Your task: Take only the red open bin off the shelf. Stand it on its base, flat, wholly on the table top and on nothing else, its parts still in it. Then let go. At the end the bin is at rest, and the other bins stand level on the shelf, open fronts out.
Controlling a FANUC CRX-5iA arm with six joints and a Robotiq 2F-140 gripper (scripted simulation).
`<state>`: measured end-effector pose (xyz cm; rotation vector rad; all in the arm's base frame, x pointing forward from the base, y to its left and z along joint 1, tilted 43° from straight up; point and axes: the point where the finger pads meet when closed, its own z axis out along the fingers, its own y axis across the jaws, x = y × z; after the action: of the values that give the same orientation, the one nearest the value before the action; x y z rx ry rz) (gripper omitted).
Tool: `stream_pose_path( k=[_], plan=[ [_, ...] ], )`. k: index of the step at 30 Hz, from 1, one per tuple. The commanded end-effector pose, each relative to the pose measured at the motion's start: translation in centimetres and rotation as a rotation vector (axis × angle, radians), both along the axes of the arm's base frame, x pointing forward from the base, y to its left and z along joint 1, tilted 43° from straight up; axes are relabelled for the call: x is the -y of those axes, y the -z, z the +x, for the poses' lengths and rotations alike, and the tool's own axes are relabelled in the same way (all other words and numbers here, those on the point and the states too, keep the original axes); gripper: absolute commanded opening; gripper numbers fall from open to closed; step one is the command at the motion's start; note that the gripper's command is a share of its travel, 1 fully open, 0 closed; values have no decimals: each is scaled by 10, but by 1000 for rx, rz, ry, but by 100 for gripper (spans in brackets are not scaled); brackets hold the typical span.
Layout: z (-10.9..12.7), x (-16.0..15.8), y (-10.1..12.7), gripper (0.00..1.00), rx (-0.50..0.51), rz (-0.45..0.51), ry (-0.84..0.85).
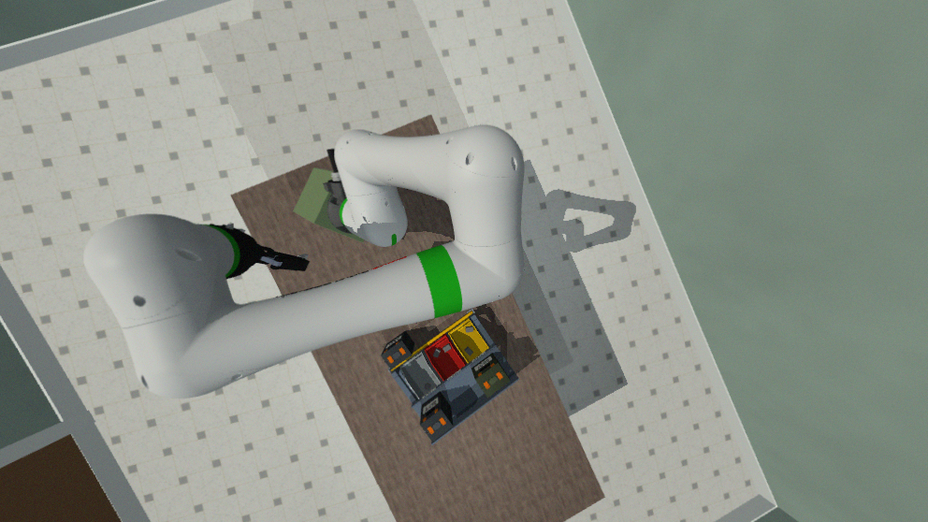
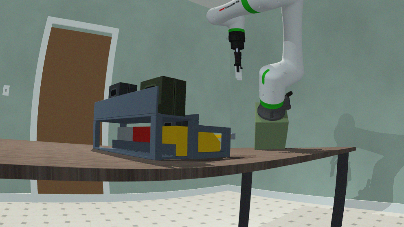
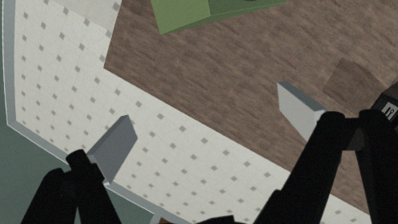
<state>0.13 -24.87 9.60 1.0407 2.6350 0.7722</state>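
The red open bin (image 1: 448, 367) (image 2: 141, 134) sits in the lower tier of the blue-grey shelf (image 2: 127, 104), between the grey bin (image 1: 418, 377) (image 2: 125, 133) and the yellow bin (image 1: 478, 344) (image 2: 175, 135). Small grey parts lie in the red bin in the top view. The shelf stands on the wooden table (image 1: 513, 454) (image 2: 70, 155) (image 3: 225, 80). My gripper (image 1: 303, 262) (image 2: 238, 74) (image 3: 202, 112) is open and empty, pointing down high above the table's edge area, well away from the shelf. In the wrist view nothing is between the wide-apart finger pads.
Dark boxes with orange marks stand on the shelf's upper tier, one at a corner (image 1: 436, 425) and a greenish one (image 1: 494, 382) (image 2: 173, 97). Another dark box (image 1: 397, 354) is beside the grey bin. The green pedestal (image 1: 313, 195) (image 2: 271, 135) (image 3: 181, 16) carries the arm, whose link passes near the shelf in the top view.
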Motion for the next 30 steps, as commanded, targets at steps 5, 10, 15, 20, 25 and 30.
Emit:
stream_pose_path(
  k=[5,10,15,20,25,30],
  plan=[
    [0,0,0,100,0,0,0],
    [44,-4,0,100,0,0,-160],
    [55,-6,0,100,0,0,-201],
    [55,-6,0,100,0,0,-201],
    [75,-13,0,100,0,0,-281],
    [107,-23,0,100,0,0,-401]
  ],
)
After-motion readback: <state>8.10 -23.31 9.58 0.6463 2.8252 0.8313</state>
